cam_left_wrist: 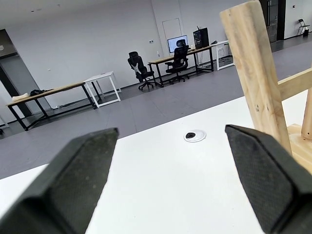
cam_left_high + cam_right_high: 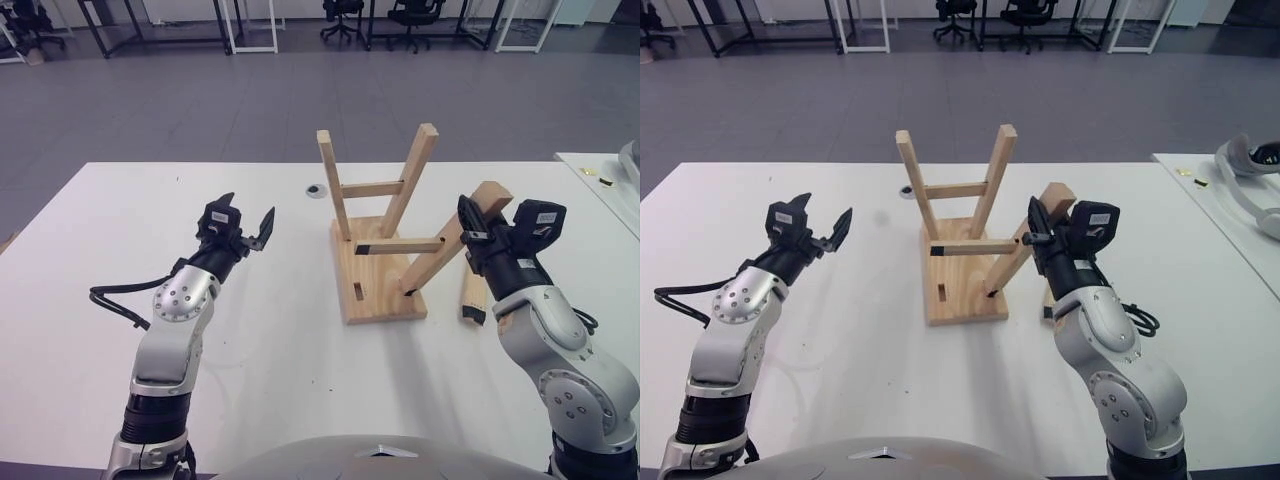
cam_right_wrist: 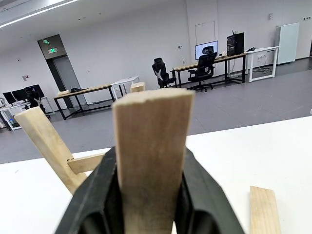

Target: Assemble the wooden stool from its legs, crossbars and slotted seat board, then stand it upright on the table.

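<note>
The lower end of the tilted pale wooden leg (image 2: 440,255) meets the flat pale wooden seat board (image 2: 385,303) near its near right corner, but I cannot tell whether it sits in a slot. My right pincer (image 3: 151,187) is closed around the upper part of that leg, and its fingers (image 3: 100,195) cover the wood on both sides. A short loose wooden bar with a dark end (image 2: 472,298) lies flat on the white desk (image 2: 280,350), just beside the board on the side of the desk's right edge; my right arm hides its far end.

The stool is upside down, seat board flat on the desk, right of the middle and nearer the far edge. Two more legs (image 2: 333,185) rise from its far side, joined by a plain wooden crossbar (image 2: 372,188). A second crossbar with dark ends (image 2: 400,246) runs across to the tilted leg. One rectangular slot (image 2: 358,291) shows near the board's near left corner.

My left pincer (image 2: 248,215) hangs over the desk left of the middle, spread wide, well apart from the stool. A small round grommet (image 1: 195,136) sits in the desk near the far edge.
</note>
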Robot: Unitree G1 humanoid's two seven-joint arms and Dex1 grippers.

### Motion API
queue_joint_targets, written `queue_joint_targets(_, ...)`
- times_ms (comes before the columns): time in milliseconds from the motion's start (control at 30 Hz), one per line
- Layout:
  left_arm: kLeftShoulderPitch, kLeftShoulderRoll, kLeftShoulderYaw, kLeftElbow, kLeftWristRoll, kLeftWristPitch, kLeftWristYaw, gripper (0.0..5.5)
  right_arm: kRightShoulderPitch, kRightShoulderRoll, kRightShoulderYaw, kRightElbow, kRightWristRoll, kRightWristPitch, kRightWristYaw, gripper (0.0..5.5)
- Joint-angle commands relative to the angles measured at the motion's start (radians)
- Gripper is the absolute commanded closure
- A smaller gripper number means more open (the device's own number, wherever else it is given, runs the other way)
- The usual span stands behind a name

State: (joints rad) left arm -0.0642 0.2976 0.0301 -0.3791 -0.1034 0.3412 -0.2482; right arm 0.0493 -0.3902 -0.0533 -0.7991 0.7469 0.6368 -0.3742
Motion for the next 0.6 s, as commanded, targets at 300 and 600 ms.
queue_joint_targets(300, -0.025, -0.003, -0.027, 0.002, 0.045, 0.012, 0.015, 1.47, 0.076, -0.002, 0.075, 0.174, -0.116, 0.152, 0.089, 4.44)
queue_joint_targets(600, -0.028, -0.002, -0.036, 0.013, 0.06, -0.001, 0.016, 1.47, -0.02, 0.047, -0.003, 0.136, -0.142, 0.039, 0.179, 4.44)
